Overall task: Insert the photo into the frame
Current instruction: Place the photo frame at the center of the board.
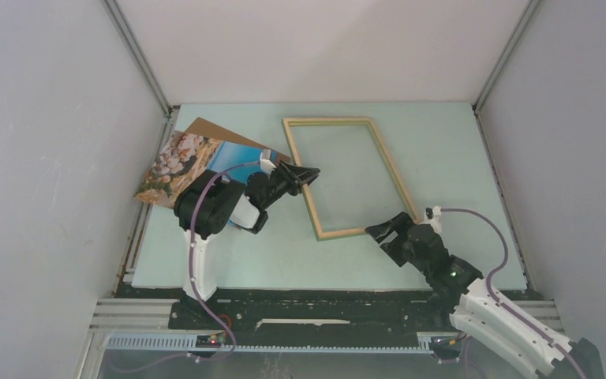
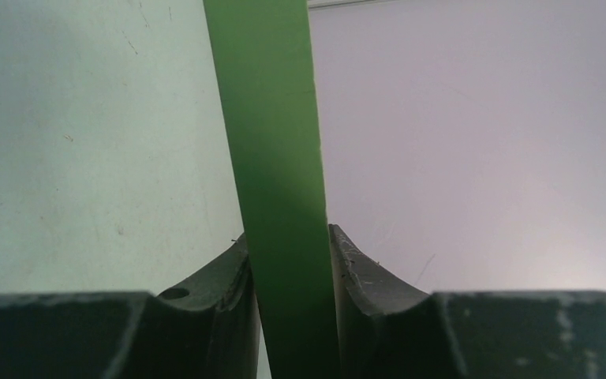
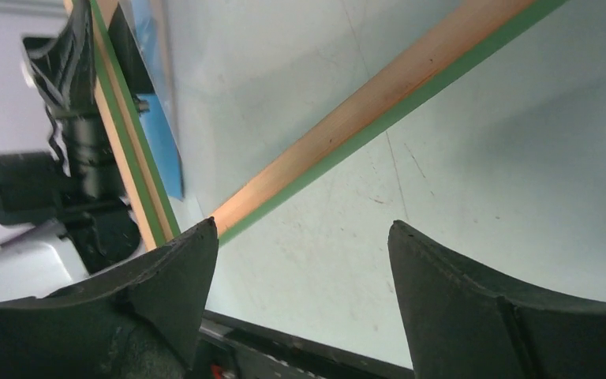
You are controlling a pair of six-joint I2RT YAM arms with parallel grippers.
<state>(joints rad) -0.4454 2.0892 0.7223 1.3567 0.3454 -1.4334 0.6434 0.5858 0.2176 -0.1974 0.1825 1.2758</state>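
I judge the job barely begun: the photo [image 1: 177, 162] is not in the frame [image 1: 327, 121] yet, and the 2 lie close side by side. The photo sits picture side up at the left edge of the counter [image 1: 450, 166], its rocky end toward the left wall and its blue end running under my left arm. It rests on the brown backing board [image 1: 209, 129], whose far corner pokes out behind it. The frame is around the middle of the counter toward the far edge, pale wood side up, with only the counter's green showing through its opening. My left tool [image 1: 306, 175] is pinching the frame's left long rail: in the left wrist view the green side of that rail stands between the fingers [image 2: 367, 276], touching both. My right tool [image 1: 385, 230] hangs just beside the frame's near right corner, jaws spread wide with nothing between them. In its own view the wood-and-green rail passes beyond the fingertips, not in their gap. I cannot tell for certain whether the frame's left side is lifted off the counter, though the right wrist view suggests a tilt. What is left, as I read it, is all the real work: settling the frame, fetching the photo from the left edge and laying it into the opening, with the backing board probably going in after that.
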